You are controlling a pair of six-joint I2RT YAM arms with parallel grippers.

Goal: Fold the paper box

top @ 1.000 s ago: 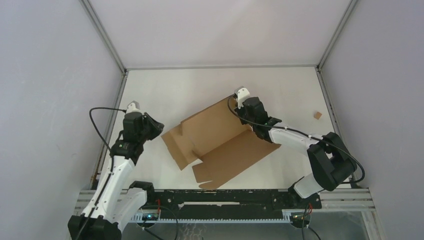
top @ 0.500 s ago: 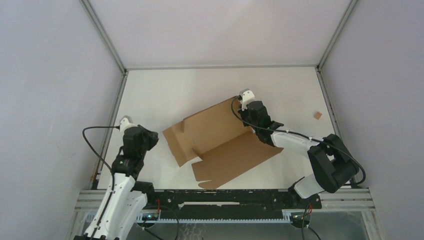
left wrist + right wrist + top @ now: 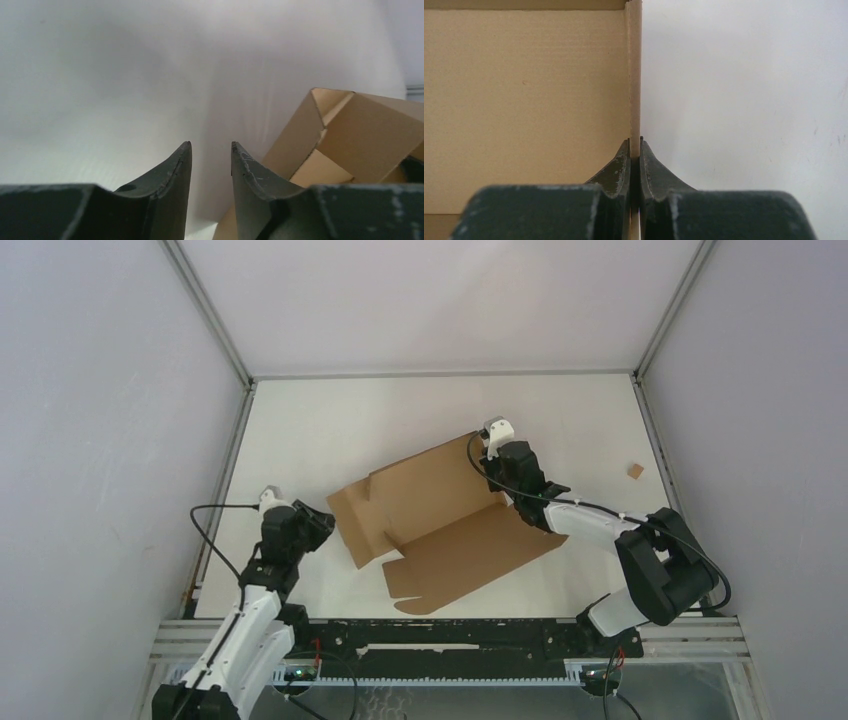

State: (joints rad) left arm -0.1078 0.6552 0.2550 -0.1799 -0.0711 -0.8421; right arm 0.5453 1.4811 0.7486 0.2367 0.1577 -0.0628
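Tabletop (image 3: 350, 420) shows through the gap in the left gripper (image 3: 210, 145), which hangs low at the near left with its jaws apart and nothing between them. It sits just short of the left end of the box (image 3: 440, 520), apart from the cardboard, probably so that it can come in on a side flap without knocking it. The box lies in the middle of the tabletop, turned at a slant and only partly formed. Its nearer large panel lies flat, while the farther panel and the small flaps at the left end appear raised along their creases. In the left wrist view those flaps rise as an open corner to the right of the jaws. Farther back, the right gripper (image 3: 634, 145) is closed on the box. It pinches the thin edge of an upright wall at the far right corner, with panel to one side and bare tabletop to the other. That pinch seems meant to hold the wall erect and keep the sheet from sliding while the other arm works the opposite end. Beyond it, toward the right edge of the tabletop, a scrap (image 3: 634, 470) of cardboard lies well apart from everything.
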